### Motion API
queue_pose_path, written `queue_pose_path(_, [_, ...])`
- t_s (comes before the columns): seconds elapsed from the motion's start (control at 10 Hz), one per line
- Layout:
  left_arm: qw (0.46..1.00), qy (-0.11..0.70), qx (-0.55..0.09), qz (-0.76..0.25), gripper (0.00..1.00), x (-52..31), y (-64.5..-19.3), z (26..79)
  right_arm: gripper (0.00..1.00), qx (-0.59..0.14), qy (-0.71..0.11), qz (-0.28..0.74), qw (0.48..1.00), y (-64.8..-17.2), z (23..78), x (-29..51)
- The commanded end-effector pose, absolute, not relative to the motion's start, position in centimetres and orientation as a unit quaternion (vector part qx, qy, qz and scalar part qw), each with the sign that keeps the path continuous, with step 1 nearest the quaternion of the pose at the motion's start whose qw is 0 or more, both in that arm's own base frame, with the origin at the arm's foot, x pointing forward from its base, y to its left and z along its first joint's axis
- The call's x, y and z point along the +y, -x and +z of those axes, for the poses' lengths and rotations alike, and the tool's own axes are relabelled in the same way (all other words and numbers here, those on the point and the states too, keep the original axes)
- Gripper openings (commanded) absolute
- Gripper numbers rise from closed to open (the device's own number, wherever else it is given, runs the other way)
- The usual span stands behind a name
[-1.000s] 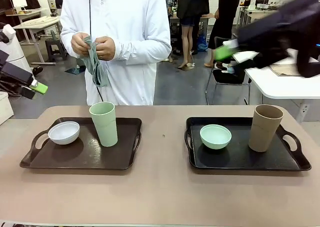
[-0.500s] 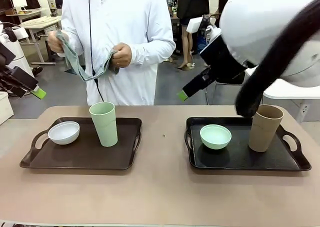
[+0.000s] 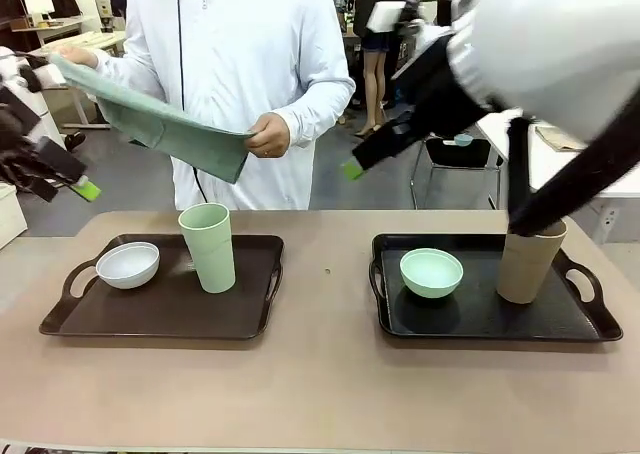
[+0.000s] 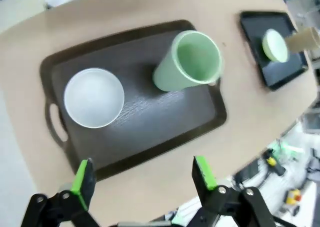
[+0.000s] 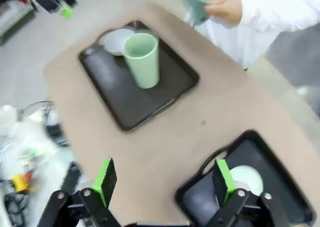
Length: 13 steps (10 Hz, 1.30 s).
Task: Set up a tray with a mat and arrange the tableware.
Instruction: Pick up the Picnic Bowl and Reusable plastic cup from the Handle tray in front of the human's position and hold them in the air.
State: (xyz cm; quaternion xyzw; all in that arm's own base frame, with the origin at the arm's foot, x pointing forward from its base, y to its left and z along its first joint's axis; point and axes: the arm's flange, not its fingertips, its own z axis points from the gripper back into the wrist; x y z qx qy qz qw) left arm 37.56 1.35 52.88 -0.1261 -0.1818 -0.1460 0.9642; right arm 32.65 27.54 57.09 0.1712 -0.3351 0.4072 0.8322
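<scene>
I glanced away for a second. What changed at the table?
The person unfolded the green mat, bunched at the chest before, and now holds it spread wide. The right arm swung in from the upper right; its right gripper, fingers open, now hangs toward the middle. The white bowl, mint bowl, pale green tumbler, tan tumbler, left tray and right tray stayed put.

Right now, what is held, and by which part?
A person's hands hold the green mat at its two ends. The left tool and right tool hold nothing.
</scene>
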Motion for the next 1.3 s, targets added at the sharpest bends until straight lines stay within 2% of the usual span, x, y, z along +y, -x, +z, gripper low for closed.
queue_pose_path(0.0, [0.988, 0.088, -0.096, -0.086, 1.0, -0.2, -43.6, 50.8, 1.0, -0.387, -0.089, 0.444, 0.803, -41.2, 54.1, 36.2])
queue_pose_path(0.1, [0.991, 0.085, -0.072, -0.071, 1.0, 0.0, -44.4, 49.2, 1.0, -0.396, -0.089, 0.512, 0.757, -43.2, 52.3, 40.2])
queue_pose_path(0.2, [0.994, 0.083, -0.052, -0.051, 1.0, 0.6, -45.6, 47.6, 1.0, -0.377, -0.177, 0.574, 0.705, -45.2, 50.9, 43.4])
queue_pose_path(0.3, [0.993, 0.105, -0.037, -0.025, 1.0, 1.1, -47.2, 46.0, 1.0, -0.28, -0.306, 0.671, 0.615, -46.4, 49.3, 45.2])
queue_pose_path(0.4, [0.985, 0.142, -0.087, -0.04, 1.0, 1.5, -47.2, 45.6, 1.0, -0.155, -0.338, 0.654, 0.659, -46.4, 48.0, 45.0])
queue_pose_path(0.5, [0.993, 0.089, -0.057, -0.052, 1.0, 0.3, -46.0, 45.1, 1.0, -0.372, -0.159, 0.559, 0.724, -42.6, 48.9, 45.0])
queue_pose_path(0.9, [0.993, 0.089, -0.057, -0.052, 1.0, 0.3, -46.0, 45.1, 1.0, -0.372, -0.159, 0.559, 0.724, -42.6, 48.9, 45.0])
queue_pose_path(1.0, [0.993, 0.089, -0.057, -0.052, 1.0, 0.3, -46.0, 45.1, 1.0, -0.377, -0.18, 0.569, 0.708, -43.8, 48.9, 44.8])
queue_pose_path(1.1, [0.992, 0.099, -0.058, -0.052, 1.0, 0.1, -46.6, 45.2, 1.0, -0.375, -0.258, 0.597, 0.661, -45.9, 46.9, 44.1])
queue_pose_path(1.2, [0.992, 0.106, -0.044, -0.053, 1.0, 0.2, -47.6, 44.0, 1.0, -0.363, -0.3, 0.637, 0.61, -47.7, 44.5, 42.9])
